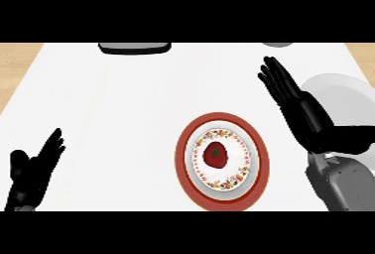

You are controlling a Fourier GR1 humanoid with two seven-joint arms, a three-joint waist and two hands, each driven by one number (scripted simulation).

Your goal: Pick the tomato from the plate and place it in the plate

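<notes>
While the tomato (215, 154) sits centred on the red-rimmed plate (253, 134), it's judged light, smooth, prob. slippery and soft; best cupped at its sides. Right hand (293, 96) is held just beside, fingers straight; left hand (33, 168) rests open, lower left. White plate (344, 92) is seen at right.

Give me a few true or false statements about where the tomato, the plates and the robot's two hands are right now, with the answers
1. The tomato lies on the red-rimmed plate. True.
2. The right hand is curled round the tomato. False: its fingers are straight and it holds nothing, to the right of the tomato.
3. A plain white plate lies near the right edge, partly hidden by the right hand and forearm. True.
4. The left hand rests on the white plate. False: it is open at the lower left, far from both plates.
5. The tomato is in the white plate. False: it is on the red-rimmed one.
</notes>
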